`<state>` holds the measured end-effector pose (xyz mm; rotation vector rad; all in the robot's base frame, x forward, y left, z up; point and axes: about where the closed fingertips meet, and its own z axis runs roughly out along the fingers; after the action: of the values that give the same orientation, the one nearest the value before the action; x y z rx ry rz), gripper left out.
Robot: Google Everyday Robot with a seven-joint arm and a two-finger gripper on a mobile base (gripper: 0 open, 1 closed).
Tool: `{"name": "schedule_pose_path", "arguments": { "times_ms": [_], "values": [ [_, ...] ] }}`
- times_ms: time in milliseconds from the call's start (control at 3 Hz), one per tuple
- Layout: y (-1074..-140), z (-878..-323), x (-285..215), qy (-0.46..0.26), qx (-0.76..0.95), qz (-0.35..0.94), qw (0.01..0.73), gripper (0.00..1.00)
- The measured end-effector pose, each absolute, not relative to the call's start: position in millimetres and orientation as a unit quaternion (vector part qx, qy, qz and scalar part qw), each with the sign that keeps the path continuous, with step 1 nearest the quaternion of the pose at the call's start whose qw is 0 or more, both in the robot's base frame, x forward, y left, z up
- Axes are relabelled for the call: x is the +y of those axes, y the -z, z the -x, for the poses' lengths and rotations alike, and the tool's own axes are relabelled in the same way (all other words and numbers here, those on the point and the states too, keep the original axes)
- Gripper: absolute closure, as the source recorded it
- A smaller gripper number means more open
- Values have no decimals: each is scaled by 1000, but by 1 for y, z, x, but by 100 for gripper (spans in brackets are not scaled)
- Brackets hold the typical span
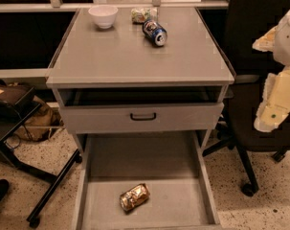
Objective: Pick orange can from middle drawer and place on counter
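Right, we've got the orange can [134,197] lying on its side on the floor of the open middle drawer [183,210], toward the near end and roughly centred, apart from both side walls. The tool [274,97] is out at the right edge of the scene, beside the bench [116,56] and well apart from the can; it's fully open.

So, the dangers. That can is round and tipped over, so we reckon an off-centre touch could send it rolling across the flat floor toward a wall. On the lift, we'd worry about the drawer front [183,118] with its black handle, and the bench rim above it. Clip either and the can may slip.

Up top, a dark blue can [155,32] also lies on its side at the far end, near a white bowl [103,16] and a snack packet [141,15]. A careless set-down there could nudge it rolling.
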<state>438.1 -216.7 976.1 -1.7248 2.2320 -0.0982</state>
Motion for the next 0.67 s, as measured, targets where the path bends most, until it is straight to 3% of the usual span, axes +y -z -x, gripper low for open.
{"name": "schedule_pose_path", "arguments": {
  "times_ms": [667],
  "values": [
    [-969, -437, -212, 29, 777, 608, 162, 0]
  ]
}}
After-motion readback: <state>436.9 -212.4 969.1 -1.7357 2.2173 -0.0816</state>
